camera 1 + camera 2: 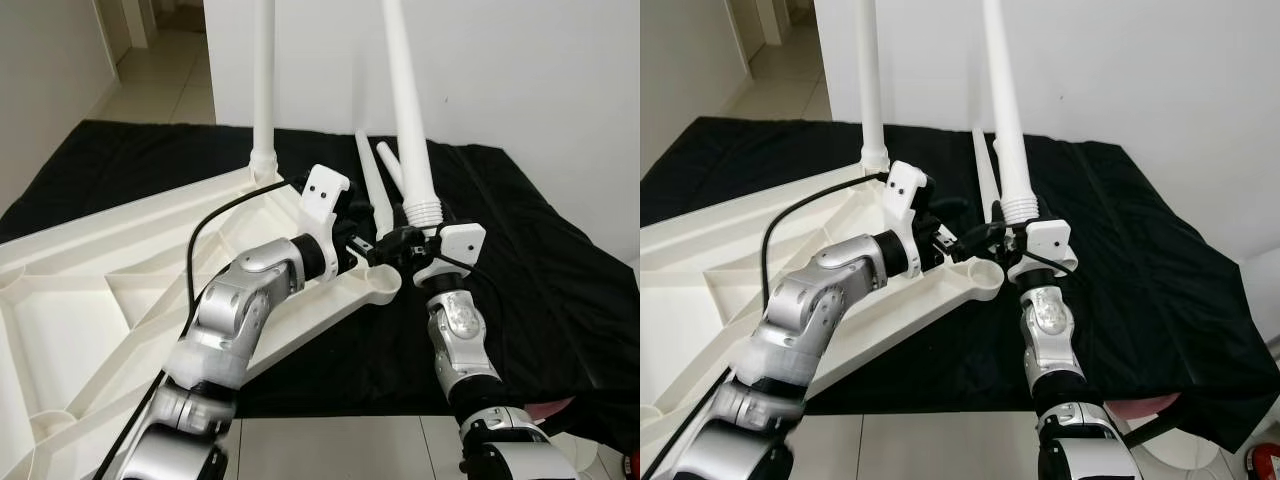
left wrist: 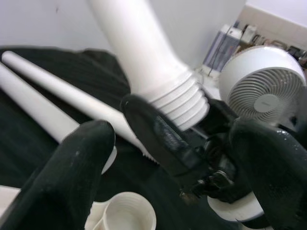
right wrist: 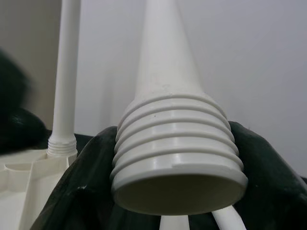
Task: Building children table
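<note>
Spare legs (image 1: 372,185) behind tabletop (image 1: 90,290), on cloth (image 1: 560,280)

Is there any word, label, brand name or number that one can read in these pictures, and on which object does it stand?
No readable text in any view.
White table leg in the right end effector: plain threads, no marking.
Table top, white fan and left end effector: no print visible.
Boxes behind the fan: too blurred to read.
</note>
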